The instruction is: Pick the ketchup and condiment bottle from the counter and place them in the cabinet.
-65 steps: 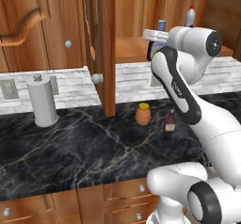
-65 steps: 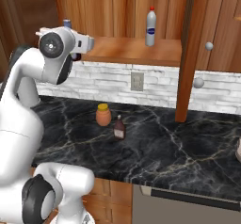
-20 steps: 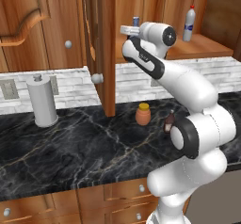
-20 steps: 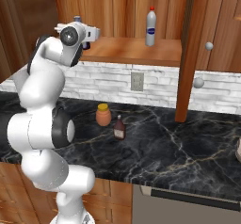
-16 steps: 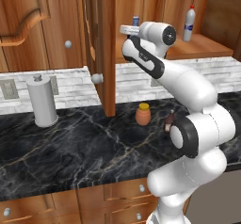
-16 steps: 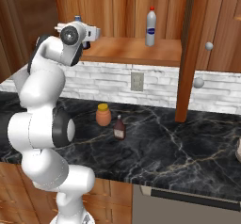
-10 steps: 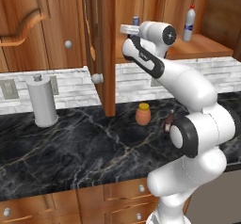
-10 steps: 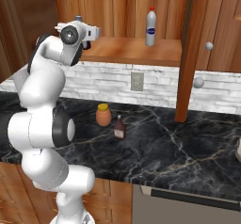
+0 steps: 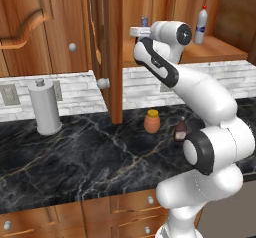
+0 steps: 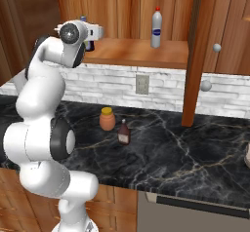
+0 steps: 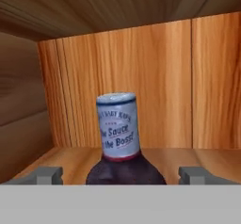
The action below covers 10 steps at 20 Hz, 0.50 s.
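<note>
The condiment bottle (image 11: 118,129), dark with a bluish labelled neck, stands upright on the plank shelf of the cabinet (image 11: 197,155), at its left end. My gripper (image 11: 121,176) is open, one fingertip on each side of the bottle's body with a gap on both sides. From the base cameras the gripper (image 9: 136,31) (image 10: 97,32) reaches into the cabinet (image 9: 220,49) (image 10: 132,50), with the bottle's cap (image 9: 144,21) just behind it. The ketchup (image 9: 180,130) (image 10: 123,132) stands on the black counter (image 9: 100,152) (image 10: 185,153) beside the arm.
A squat orange jar (image 9: 152,121) (image 10: 107,118) stands left of the ketchup. A tall white bottle with a red cap (image 9: 201,26) (image 10: 156,27) is on the shelf's right part. The open cabinet door (image 9: 112,52) (image 10: 195,55) hangs over the counter. A paper towel roll (image 9: 45,107) stands far left.
Since the earliest frames the arm has swung left and deeper into the cabinet. Over the last second it has held nearly still.
</note>
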Motion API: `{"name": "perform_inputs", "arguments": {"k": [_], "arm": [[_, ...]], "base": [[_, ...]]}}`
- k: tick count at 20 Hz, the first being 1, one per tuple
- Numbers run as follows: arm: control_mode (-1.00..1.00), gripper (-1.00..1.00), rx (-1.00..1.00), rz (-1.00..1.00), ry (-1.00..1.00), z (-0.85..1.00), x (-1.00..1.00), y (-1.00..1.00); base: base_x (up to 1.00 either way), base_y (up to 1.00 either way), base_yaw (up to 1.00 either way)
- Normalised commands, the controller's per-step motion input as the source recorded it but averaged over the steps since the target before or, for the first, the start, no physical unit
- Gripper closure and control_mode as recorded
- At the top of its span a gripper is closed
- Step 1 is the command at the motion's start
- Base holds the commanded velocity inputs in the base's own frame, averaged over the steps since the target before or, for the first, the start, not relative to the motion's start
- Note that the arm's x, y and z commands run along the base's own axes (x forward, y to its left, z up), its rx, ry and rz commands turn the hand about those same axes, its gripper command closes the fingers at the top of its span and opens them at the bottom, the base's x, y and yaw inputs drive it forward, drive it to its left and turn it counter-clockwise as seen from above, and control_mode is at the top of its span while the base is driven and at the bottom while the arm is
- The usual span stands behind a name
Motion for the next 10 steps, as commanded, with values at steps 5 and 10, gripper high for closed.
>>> {"name": "perform_inputs", "arguments": {"k": [5, 10], "arm": [[-1.0, -1.0, -0.14, 0.0, 0.06, -0.02, -0.82, -0.06], [-1.0, -1.0, -0.16, 0.0, 0.11, -0.04, -0.92, -0.12]], "base": [[0.0, 0.0, 0.0], [0.0, 0.0, 0.0]]}}
